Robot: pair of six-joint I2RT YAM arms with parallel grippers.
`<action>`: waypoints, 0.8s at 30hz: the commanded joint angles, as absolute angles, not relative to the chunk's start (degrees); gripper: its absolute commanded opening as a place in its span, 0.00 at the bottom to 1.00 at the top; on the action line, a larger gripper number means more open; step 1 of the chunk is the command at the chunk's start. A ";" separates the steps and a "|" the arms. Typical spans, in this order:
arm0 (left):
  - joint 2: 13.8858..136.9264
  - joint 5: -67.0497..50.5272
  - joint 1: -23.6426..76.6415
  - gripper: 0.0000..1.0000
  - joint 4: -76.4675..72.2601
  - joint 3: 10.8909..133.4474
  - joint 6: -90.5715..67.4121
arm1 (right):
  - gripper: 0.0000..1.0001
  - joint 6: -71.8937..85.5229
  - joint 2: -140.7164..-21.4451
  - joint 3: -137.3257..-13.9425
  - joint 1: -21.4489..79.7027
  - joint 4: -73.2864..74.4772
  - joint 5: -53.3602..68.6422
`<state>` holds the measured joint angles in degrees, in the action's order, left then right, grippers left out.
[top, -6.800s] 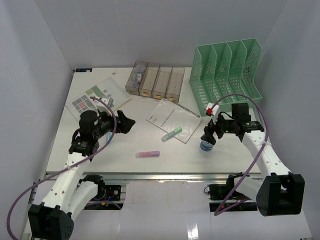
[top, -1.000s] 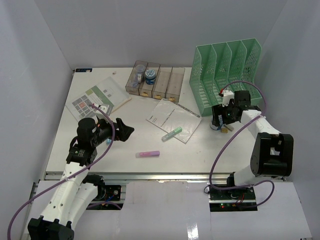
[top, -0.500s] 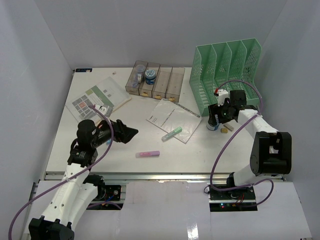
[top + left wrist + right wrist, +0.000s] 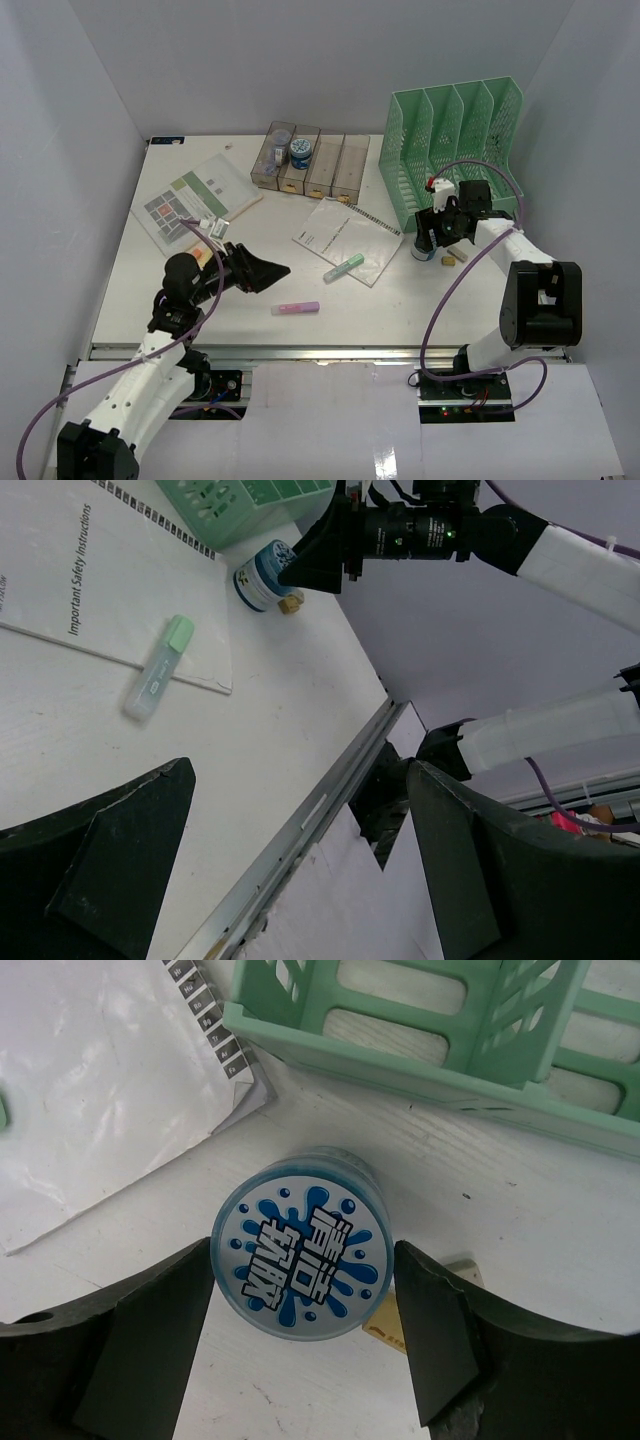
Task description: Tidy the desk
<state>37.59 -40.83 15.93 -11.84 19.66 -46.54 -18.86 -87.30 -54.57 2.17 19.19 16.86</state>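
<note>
Top view of a white tabletop (image 4: 400,300) that spreads beneath both grippers, with its silver rail (image 4: 300,350) behind them on the arms' side. The right gripper (image 4: 424,243) points down at a round blue jar (image 4: 300,1256) with a splash-pattern lid. Its two fingers (image 4: 150,1350) stand on either side of the jar and close against it; whether they are actually squeezing it cannot be told. A small tan piece (image 4: 388,1328) lies just beside the jar, under that gripper's right finger. A green mesh file rack (image 4: 450,150) stands just beyond this gripper. A spiral-bound booklet (image 4: 345,235) lies to its left. The left gripper (image 4: 265,270) is spread wide and empty, held above the tabletop. A pink marker (image 4: 295,308) lies just past its fingertips to the right, and a pale green highlighter (image 4: 343,267) rests further that way on the booklet's edge. A printed leaflet (image 4: 195,195) lies beyond the left gripper. A row of clear bins (image 4: 310,165) sits well beyond both grippers, one bin holding a second blue jar (image 4: 299,152)
</note>
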 commanded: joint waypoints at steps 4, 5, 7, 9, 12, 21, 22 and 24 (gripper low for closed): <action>44.32 -35.25 25.95 0.98 -17.97 19.13 -49.39 | 0.74 -21.14 -89.05 -53.79 2.30 18.19 18.44; 45.52 -34.67 27.02 0.98 -18.44 19.23 -49.39 | 0.72 -21.18 -89.10 -53.86 2.35 18.19 18.66; 48.80 -33.45 28.83 0.98 -19.63 19.58 -49.48 | 0.62 -21.52 -89.04 -53.88 2.37 18.19 19.39; 51.20 -32.02 31.79 0.98 -21.59 20.25 -49.30 | 0.46 -21.73 -88.59 -53.96 2.37 18.40 20.14; 54.98 -28.20 35.90 0.98 -23.80 20.91 -47.34 | 0.28 -22.09 -86.69 -53.82 2.37 19.00 22.12; 68.89 -22.46 44.46 0.98 -30.03 27.65 -41.28 | 0.20 -28.75 -78.23 -56.45 2.58 31.36 48.42; 71.02 -21.68 44.47 0.98 -29.89 29.06 -42.69 | 0.20 -29.39 -77.65 -56.59 2.80 32.43 50.70; 74.28 -20.50 44.54 0.98 -28.91 31.38 -44.69 | 0.19 -32.99 -75.43 -56.37 3.44 34.68 53.88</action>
<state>69.53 -24.51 43.74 -26.18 26.11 -43.76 -26.32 -80.52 -54.00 2.33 28.73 38.36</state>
